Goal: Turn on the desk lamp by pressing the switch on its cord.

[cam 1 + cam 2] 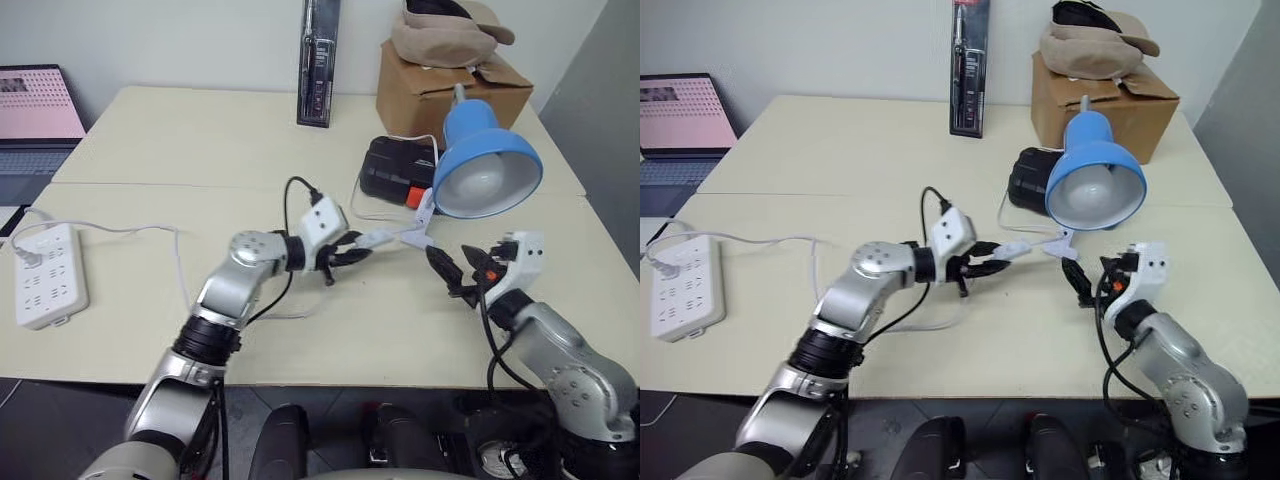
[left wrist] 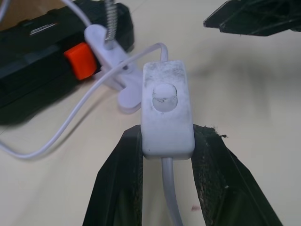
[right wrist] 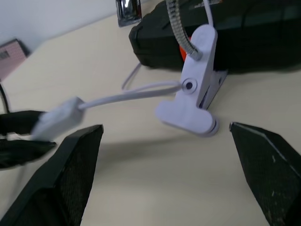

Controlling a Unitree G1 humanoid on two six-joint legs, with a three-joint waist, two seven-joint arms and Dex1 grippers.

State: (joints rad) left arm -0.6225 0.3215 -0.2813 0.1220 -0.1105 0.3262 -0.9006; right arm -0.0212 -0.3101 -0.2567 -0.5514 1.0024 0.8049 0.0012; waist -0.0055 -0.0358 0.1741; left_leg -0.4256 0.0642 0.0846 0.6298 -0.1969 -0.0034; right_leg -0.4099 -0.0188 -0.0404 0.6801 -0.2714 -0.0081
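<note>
Switch (image 2: 167, 113) on the cord (image 1: 395, 238) is pinched in my left gripper (image 2: 165, 141), rocker exposed; my right gripper (image 3: 169, 155) gapes wide nearby to press it.

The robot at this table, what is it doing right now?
It is working on switching on the desk lamp. The left gripper is shut on the switch of the cord, holding it well above the table. The right gripper is open, close by, touching nothing. The lamp looks unlit.

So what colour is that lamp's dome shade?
Glossy blue dome shade, white inside; clearest in the left eye view.
</note>
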